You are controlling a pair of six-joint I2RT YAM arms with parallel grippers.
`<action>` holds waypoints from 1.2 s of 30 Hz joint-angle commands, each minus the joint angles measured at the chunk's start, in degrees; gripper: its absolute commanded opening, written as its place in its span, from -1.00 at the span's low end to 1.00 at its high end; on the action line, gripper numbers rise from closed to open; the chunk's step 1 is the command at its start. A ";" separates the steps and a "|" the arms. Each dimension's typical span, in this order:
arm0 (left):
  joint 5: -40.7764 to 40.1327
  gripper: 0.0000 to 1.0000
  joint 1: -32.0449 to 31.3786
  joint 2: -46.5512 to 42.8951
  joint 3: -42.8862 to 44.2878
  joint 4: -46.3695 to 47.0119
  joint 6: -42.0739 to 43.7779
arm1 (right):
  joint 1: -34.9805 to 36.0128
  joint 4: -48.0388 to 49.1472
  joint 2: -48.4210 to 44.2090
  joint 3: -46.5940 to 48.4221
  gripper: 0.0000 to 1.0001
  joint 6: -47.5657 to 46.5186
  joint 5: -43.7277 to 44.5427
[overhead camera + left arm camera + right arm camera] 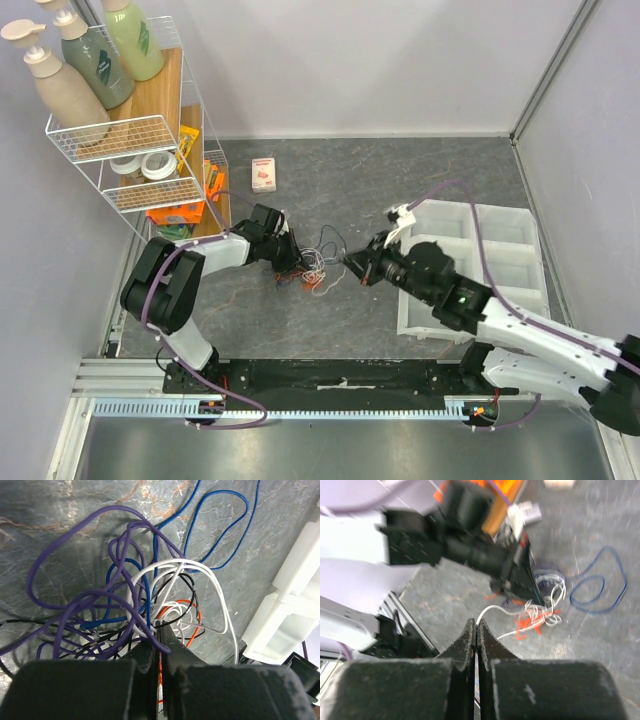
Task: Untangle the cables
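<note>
The cables (315,265) lie in a small tangle on the grey table between my two grippers. My left gripper (296,262) is at the tangle's left side, shut on strands at its tip (160,626). An orange-red cable (198,613) runs between its jaws, and purple (75,607), white (215,582) and dark blue (220,530) loops spread in front. My right gripper (352,262) is at the right side of the tangle, shut (476,623) on a loop of a white cable (495,609) that leads to the knot (540,614). A blue loop (600,585) lies apart.
A white compartment bin (470,255) stands right of the cables, also in the left wrist view (292,605). A wire rack (130,150) with bottles and tape rolls stands at the back left. A small box (264,174) lies behind the tangle.
</note>
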 commanded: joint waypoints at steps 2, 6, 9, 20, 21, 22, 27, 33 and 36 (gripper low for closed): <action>-1.22 -0.97 0.45 2.10 0.53 -1.25 -1.97 | 0.10 -15.43 -4.66 17.63 -1.00 -8.61 5.23; -0.16 -0.97 0.72 2.89 0.09 -0.72 -2.76 | 0.10 -19.85 -4.40 30.82 -1.00 -13.27 5.68; -0.16 -0.96 1.42 2.72 -0.26 -0.54 -3.28 | 0.10 -20.11 -3.79 38.38 -1.00 -15.03 4.45; -1.21 -0.96 5.64 -0.44 -2.90 0.86 -6.01 | 0.10 -21.26 0.17 50.17 -1.00 -18.20 5.07; -1.22 -0.96 6.07 -0.45 -3.08 0.86 -6.19 | 0.19 -21.26 0.61 52.62 -1.00 -18.81 4.63; -1.04 -0.96 6.51 -0.36 -3.25 0.86 -6.36 | 0.10 -21.08 1.74 55.61 -1.00 -19.42 4.28; -0.95 -0.97 7.92 0.08 -3.78 0.95 -7.24 | 0.19 -22.23 9.91 72.03 -1.00 -21.01 -1.42; -2.79 -0.97 8.71 -1.67 -3.87 0.78 -6.80 | 0.10 -23.37 17.04 82.45 -1.00 -21.54 -6.19; -3.59 -0.95 9.06 -3.34 -3.34 0.08 -6.01 | 0.10 -23.10 15.73 75.96 -1.00 -22.06 -2.78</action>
